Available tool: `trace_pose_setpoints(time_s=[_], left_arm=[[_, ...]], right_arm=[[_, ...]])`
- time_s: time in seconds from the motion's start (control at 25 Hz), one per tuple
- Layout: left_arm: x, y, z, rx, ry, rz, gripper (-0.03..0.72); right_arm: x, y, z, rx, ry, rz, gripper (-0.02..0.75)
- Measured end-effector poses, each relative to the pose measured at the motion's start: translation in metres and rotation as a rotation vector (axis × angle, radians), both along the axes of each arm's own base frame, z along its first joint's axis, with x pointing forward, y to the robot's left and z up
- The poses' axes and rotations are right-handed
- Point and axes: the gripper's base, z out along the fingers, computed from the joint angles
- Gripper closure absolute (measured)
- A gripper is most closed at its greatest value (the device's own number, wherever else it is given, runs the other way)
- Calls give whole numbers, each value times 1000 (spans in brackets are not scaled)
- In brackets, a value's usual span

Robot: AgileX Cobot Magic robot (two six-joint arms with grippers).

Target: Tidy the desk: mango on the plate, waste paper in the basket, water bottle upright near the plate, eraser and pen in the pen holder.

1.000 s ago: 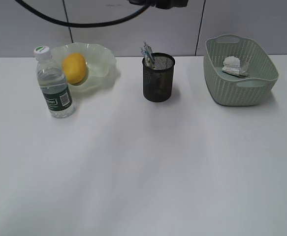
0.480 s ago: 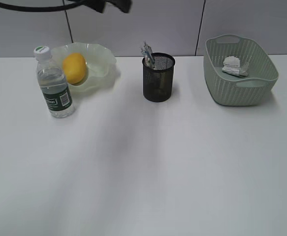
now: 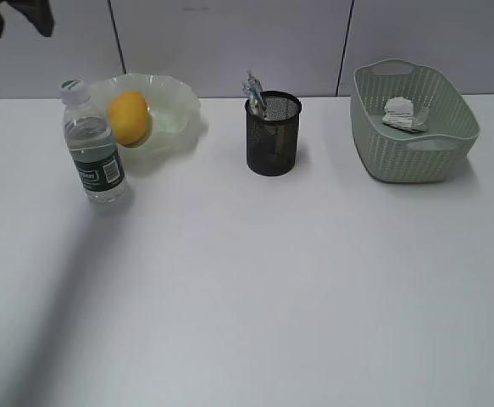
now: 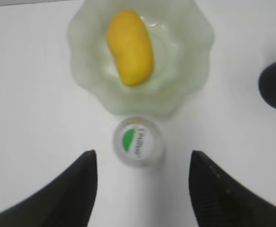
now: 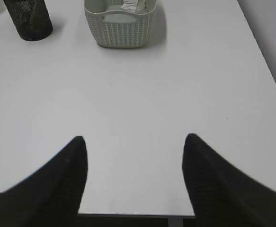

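A: Quick rundown. Where's everything on the plain white smooth desk (image 3: 255,288)?

B: Smooth yellow-orange oval mango (image 3: 128,118) lies in the translucent pale-green wavy-rimmed plate (image 3: 177,106), far left. Small clear plastic water bottle w/ dark green label (image 3: 93,153) stands upright just beside the plate's near edge; from the left wrist cam only its white-green cap (image 4: 137,142) shows, seen from straight above, body hidden under it.

A: Paper?

B: Crumpled white waste paper w/ fine print (image 3: 403,114) sits inside the pale sage-green woven-pattern plastic basket (image 3: 416,148), far right. Right wrist cam cuts the basket's far rim off at the top, so just a sliver of paper shows there.

A: Pen and eraser?

B: Black metal-mesh cylindrical pen holder (image 3: 273,133) is mid-desk, between plate and basket. Something thin, bluish-white (image 3: 253,90) pokes above its rim, prob. the pen, too small to be sure. Eraser: can't make it out through the mesh.

A: Grippers?

B: Left gripper (image 4: 142,189) hangs above the bottle cap, jaws spread wide, nothing between them, not touching the bottle. Ext. cam catches only a dark blurred bit of that arm (image 3: 18,15) at the top-left corner. Right gripper (image 5: 134,179) is spread apart too, empty, over bare desk near the front edge, well apart from holder and basket; it's out of the ext. cam's frame. Fingertips of both are visible in their frames.
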Motion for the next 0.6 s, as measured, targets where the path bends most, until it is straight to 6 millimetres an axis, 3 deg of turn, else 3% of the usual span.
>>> trace_pose_setpoints(time_s=[0.16, 0.28, 0.48, 0.6], left_arm=[[6, 43, -2, 21, 40, 96, 222], [6, 63, -3, 35, 69, 134, 222], [4, 76, -2, 39, 74, 150, 222], [-17, 75, -5, 6, 110, 121, 222]], right_arm=[[0, 0, 0, 0, 0, 0, 236], [0, 0, 0, 0, 0, 0, 236], [0, 0, 0, 0, 0, 0, 236], [0, 0, 0, 0, 0, 0, 236]])
